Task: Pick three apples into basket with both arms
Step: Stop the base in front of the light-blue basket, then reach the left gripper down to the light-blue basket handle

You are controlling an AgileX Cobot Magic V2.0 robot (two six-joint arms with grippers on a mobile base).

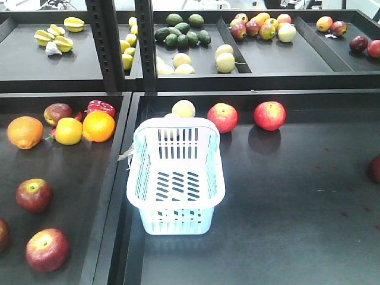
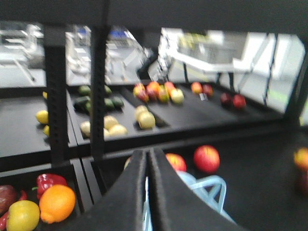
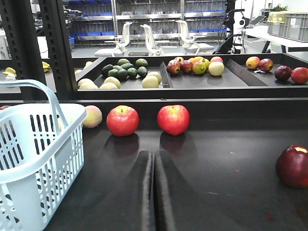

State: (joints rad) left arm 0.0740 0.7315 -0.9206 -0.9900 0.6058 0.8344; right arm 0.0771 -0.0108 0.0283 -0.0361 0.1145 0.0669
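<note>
Fingers of my left gripper [image 2: 147, 156] and my right gripper [image 3: 154, 156] are clenched on nothing; the basket [image 1: 177, 221] stands near them.

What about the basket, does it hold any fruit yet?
No, the basket is empty, its slotted floor showing bare from above.

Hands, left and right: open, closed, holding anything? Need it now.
Left hand: closed, fingers pressed together, nothing held.
Right hand: closed, fingers pressed together, nothing held.
</note>
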